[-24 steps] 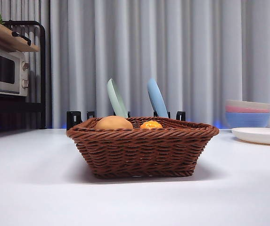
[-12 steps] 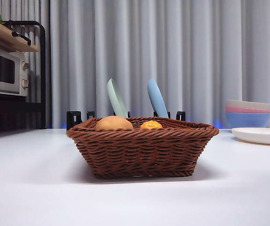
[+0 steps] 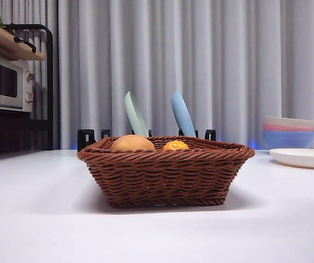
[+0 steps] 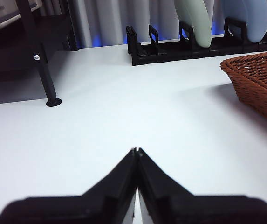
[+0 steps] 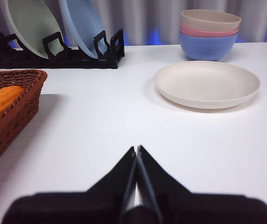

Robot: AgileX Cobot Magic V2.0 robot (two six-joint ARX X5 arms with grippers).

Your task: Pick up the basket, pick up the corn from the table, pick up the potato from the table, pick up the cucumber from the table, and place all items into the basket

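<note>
basket (image 3: 166, 178): mid counter (image 3: 36, 219), potato (image 3: 132, 143) + corn (image 3: 176, 145) inside
left gripper (image 4: 136, 151): clenched, empty
right gripper (image 5: 136, 149): clenched, empty

Open table (image 3: 36, 219) surrounds the basket (image 3: 165, 175); dish rack (image 3: 146, 134) stands behind.

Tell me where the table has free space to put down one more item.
Bare table lies in front of the basket, between the basket and the cream plate, and between the basket and the dish rack. It is also bare around the plate and stacked bowls.
</note>
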